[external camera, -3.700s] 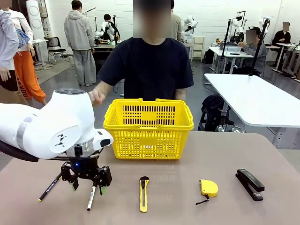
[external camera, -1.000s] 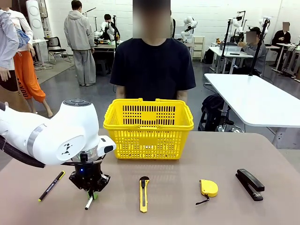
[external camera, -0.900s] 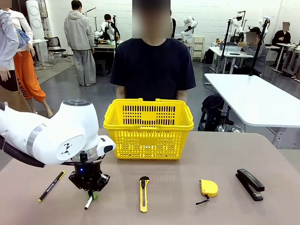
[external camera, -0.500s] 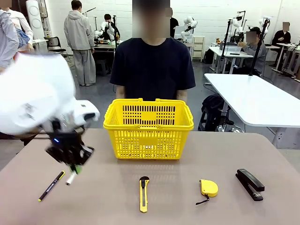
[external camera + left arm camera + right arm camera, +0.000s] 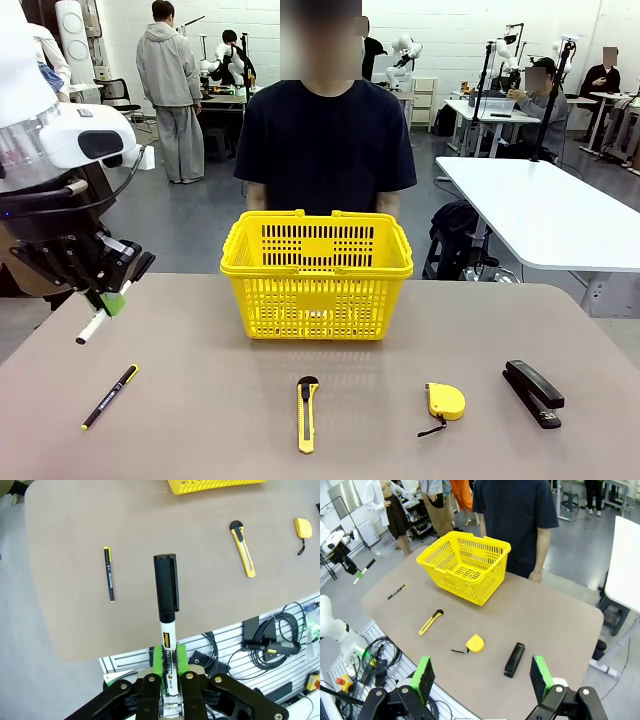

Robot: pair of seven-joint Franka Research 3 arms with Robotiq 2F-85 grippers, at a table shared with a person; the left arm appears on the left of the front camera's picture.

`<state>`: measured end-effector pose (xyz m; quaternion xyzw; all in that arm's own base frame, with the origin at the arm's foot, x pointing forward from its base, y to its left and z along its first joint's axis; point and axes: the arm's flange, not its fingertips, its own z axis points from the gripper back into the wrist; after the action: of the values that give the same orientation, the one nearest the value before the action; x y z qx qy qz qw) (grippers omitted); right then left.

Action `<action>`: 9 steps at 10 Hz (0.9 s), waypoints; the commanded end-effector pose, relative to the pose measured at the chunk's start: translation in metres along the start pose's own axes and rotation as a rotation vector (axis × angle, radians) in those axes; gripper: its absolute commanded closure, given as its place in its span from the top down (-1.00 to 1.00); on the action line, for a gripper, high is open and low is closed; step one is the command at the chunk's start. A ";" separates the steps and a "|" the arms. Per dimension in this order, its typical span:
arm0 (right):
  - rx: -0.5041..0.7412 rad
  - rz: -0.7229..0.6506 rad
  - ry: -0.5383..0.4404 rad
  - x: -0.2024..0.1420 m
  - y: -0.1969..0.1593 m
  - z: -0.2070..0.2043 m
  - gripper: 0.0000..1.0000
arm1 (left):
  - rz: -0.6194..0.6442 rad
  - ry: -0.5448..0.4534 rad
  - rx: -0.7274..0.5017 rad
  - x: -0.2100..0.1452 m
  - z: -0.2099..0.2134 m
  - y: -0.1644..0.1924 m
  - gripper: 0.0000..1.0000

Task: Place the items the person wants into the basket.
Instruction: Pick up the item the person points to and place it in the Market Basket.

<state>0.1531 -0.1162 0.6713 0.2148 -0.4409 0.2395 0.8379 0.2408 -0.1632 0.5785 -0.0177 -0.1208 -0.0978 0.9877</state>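
My left gripper (image 5: 110,298) hangs above the table's left edge, shut on the white marker with black cap (image 5: 92,327). In the left wrist view the marker (image 5: 166,605) stands up between the green pads (image 5: 157,662) of that gripper (image 5: 169,661). On the table lie the thin black pen (image 5: 110,397) and the yellow-and-black utility knife (image 5: 306,413). The yellow basket (image 5: 316,270) stands at the far middle, in front of the person (image 5: 325,140). High over the table, my right gripper (image 5: 481,677) is open with nothing between its fingers.
A yellow tape measure (image 5: 444,401) and a black stapler (image 5: 533,393) lie on the table's right part. Beyond the table at the right stands a white table (image 5: 550,210). Other people stand far off in the room.
My left gripper closed on the white marker on the table, then lifted it up and to the left. Pen, knife and basket have stayed put.
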 end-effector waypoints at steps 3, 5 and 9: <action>-0.005 -0.007 0.011 -0.001 0.001 0.000 1.00 | -0.011 0.022 -0.009 0.004 -0.010 0.002 -0.84; -0.005 -0.007 0.011 -0.001 0.001 0.000 1.00 | 0.001 0.014 -0.007 0.002 -0.005 0.000 -0.84; -0.005 -0.007 0.011 -0.001 0.001 0.000 1.00 | 0.001 0.014 -0.007 0.002 -0.005 0.000 -0.84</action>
<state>0.1531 -0.1162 0.6713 0.2148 -0.4409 0.2395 0.8379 0.2446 -0.1643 0.5733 -0.0159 -0.1133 -0.0954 0.9888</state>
